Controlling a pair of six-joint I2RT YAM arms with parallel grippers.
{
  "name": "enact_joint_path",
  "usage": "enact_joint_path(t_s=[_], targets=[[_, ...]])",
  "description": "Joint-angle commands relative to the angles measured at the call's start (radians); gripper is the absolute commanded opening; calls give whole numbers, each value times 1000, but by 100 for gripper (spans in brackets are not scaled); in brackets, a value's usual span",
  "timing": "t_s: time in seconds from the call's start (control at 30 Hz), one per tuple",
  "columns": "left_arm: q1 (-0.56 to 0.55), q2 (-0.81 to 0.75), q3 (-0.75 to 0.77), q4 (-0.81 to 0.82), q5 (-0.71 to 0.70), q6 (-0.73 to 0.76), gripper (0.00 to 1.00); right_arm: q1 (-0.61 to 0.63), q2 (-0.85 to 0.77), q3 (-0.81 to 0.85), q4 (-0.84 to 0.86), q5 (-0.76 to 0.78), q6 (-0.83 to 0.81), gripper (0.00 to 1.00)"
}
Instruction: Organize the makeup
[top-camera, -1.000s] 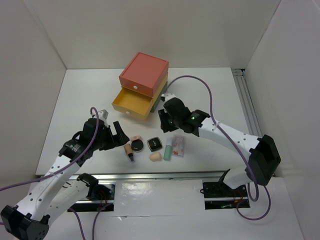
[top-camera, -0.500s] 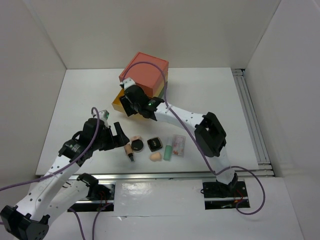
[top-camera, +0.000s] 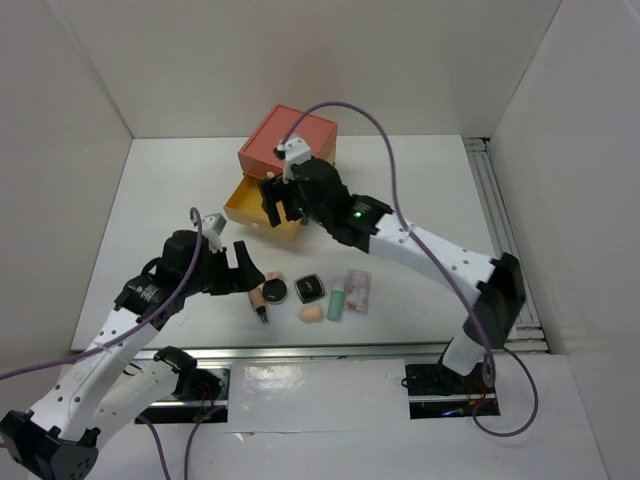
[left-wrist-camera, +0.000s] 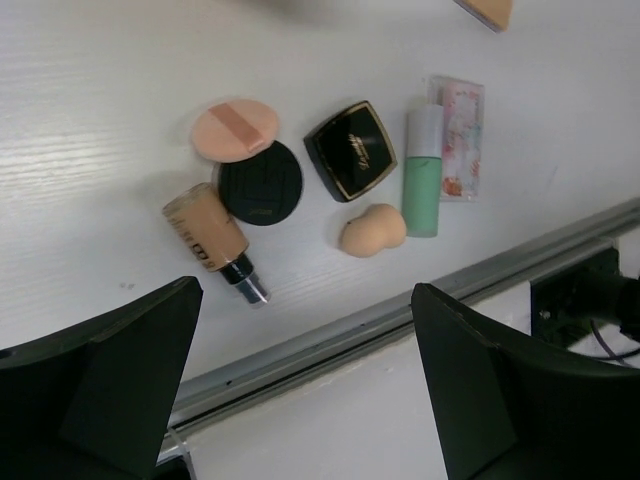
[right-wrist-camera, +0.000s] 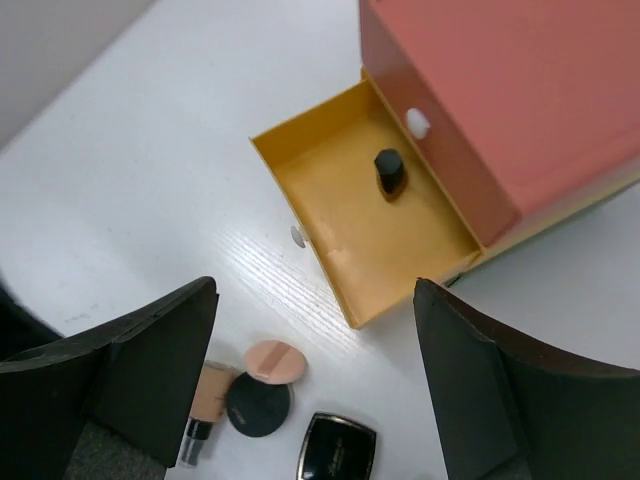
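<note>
Right hand (right-wrist-camera: 315, 300) has swung over the yellow drawer (right-wrist-camera: 340, 190), jaws now spread; small black makeup item (right-wrist-camera: 389, 172) delivered inside. Left hand (left-wrist-camera: 305, 290) wide open, empty.

The overhead camera sits high behind both arm bases, looking down and forward over the whole white table (top-camera: 170, 190). The left wrist camera hangs close over the round black compact (left-wrist-camera: 260, 182) and the metal front rail (left-wrist-camera: 400, 312). The right wrist camera looks down from farther up onto the open yellow drawer (right-wrist-camera: 360, 220). All three views share that compact.
</note>
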Motion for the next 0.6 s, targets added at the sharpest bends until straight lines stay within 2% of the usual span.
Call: enact_joint_path(t_s=[0.0, 0.07, 0.2, 0.37, 0.43, 0.5, 0.57], targets=[[-15, 44, 28, 117, 148, 72, 100, -35, -185, -132, 32, 107, 77, 86], [-38, 68, 10, 148, 201, 83, 99, -67, -312, -261, -14, 161, 134, 86], [-181, 140, 19, 148, 150, 104, 97, -179, -501, -431, -79, 172, 208, 86], [-466, 292, 66, 157, -62, 70, 96, -229, -653, -522, -140, 149, 228, 86], [-575, 352, 76, 166, -189, 51, 96, -250, -673, -536, -163, 149, 240, 86], [-630, 448, 100, 177, -321, 50, 94, -259, -687, -557, -188, 159, 240, 86], [-661, 516, 114, 241, -355, 87, 91, -268, -698, -567, -202, 168, 251, 86]])
